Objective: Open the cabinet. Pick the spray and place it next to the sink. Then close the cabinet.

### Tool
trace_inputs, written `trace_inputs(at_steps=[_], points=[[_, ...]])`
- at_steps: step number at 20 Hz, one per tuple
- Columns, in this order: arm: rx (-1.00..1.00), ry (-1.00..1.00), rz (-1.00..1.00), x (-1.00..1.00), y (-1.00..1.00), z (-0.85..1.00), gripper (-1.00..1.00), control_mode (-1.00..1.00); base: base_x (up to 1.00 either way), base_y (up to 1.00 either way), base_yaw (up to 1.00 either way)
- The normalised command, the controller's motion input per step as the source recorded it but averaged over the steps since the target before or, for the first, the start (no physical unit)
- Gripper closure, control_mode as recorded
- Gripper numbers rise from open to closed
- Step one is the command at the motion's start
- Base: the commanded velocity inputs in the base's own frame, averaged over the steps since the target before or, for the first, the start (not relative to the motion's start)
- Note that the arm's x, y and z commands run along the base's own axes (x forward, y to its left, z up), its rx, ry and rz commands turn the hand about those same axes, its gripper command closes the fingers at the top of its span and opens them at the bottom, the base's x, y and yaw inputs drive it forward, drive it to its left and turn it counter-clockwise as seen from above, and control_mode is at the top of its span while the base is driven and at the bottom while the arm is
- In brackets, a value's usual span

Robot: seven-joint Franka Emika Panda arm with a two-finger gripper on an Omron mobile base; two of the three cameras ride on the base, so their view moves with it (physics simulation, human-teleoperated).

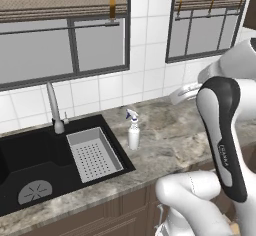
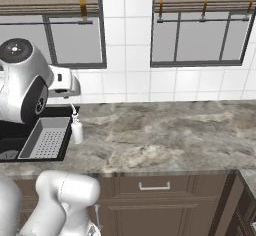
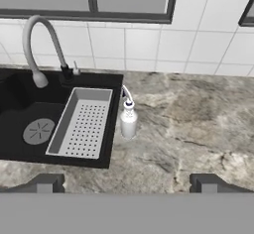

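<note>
Spray: small white plastic spray bottle w/ white-blue trigger nozzle (image 1: 133, 133) stands upright on the grey-brown marbled stone counter (image 1: 185, 130), just beside the right rim of the sink. Also seen from the right base cam (image 2: 76, 128) and the hand cam (image 3: 128, 119).
Sink: black rectangular recessed basin (image 1: 30, 155) w/ grey perforated strainer tray (image 1: 94, 154), round drain cover (image 1: 35, 191) and slim silver faucet (image 1: 54, 109) at the back edge.
Bottle vs. sink: on the counter, not in the basin; base looks clear of the rim, nothing touching it.
Hand: two dark fingertips (image 3: 44, 182) sit wide apart at the bottom of the hand cam w/ nothing between them, so the hand (image 3: 126, 184) is released and empty. It is raised and well back from the bottle, looking down over sink and counter.
Arm: white upper links w/ dark joint fill the right of the left base cam (image 1: 225, 145).
Cabinet: dark brown wall cabinet not readable in these pics; door state unknown.
Lower fronts: brown drawer w/ horizontal silver handle (image 2: 154, 185) under the counter, not the target.
Step in hand (est.): placement looks done; the hand is clear of the bottle, so what's left is closing the cabinet.
Next move (est.): swing the arm, maybe drive the base, toward the wall cabinet, get the hand behind the open door's edge or bar handle, push it shut w/o sweeping the bottle.
</note>
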Motion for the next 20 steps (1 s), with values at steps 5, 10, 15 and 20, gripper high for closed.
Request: trace_inputs(at_steps=[5,10,15,20], points=[[0.00,0.00,0.00,0.00,0.00,0.00,-1.00,-1.00,0.00,0.00,0.00],[0.00,0.00,0.00,0.00,0.00,0.00,-1.00,-1.00,0.00,0.00,0.00],[0.00,0.00,0.00,0.00,0.00,0.00,-1.00,-1.00,0.00,0.00,0.00],[0.00,0.00,0.00,0.00,0.00,0.00,-1.00,1.00,-0.29,0.10,-0.31]])
